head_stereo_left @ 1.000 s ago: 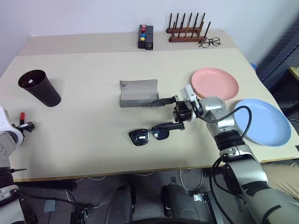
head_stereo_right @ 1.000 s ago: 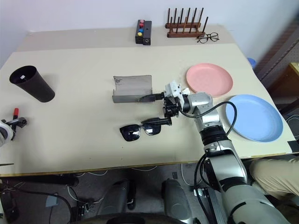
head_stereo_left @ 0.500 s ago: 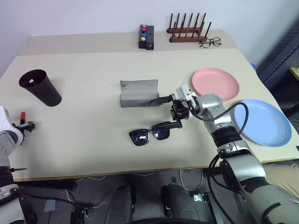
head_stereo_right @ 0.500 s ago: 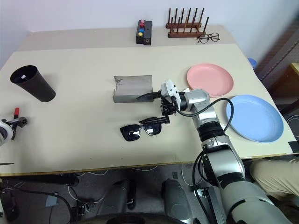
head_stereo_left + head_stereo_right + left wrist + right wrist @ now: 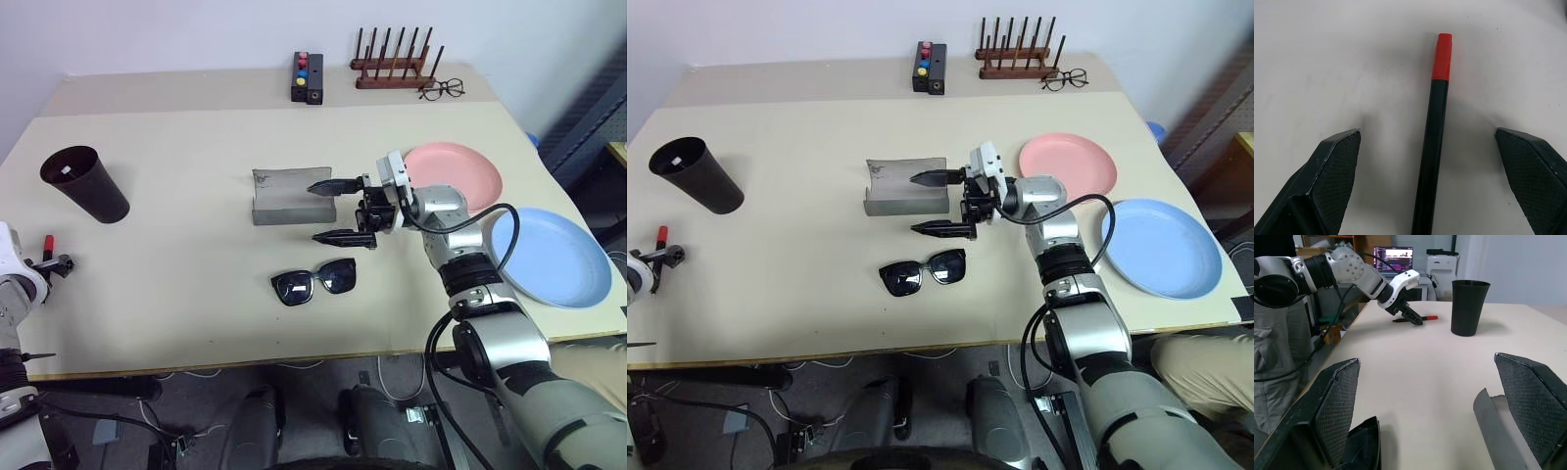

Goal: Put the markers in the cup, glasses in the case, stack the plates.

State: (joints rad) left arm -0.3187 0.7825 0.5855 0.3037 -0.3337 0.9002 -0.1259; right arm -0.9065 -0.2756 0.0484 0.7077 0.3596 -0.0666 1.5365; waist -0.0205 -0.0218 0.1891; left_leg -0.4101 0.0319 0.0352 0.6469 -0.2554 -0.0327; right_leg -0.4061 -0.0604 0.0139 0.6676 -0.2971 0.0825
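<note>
The broad beige table carries everything, and the largest task pieces, the round light blue plate and the round pink plate, lie side by side at my right, not yet stacked. The tall dark brown tapered cup stands far off to my left. Between them the grey hinged glasses case lies open, and the black thick-framed sunglasses rest on the table just in front of it, their long axis running across me, lenses facing me. My right hand hovers above them beside the case, spread wide and empty. I judge the marker step is in hand: next my left hand must close on the marker. My left hand, also wide open and empty, straddles the black red-capped marker, whose cap points away from it.
</note>
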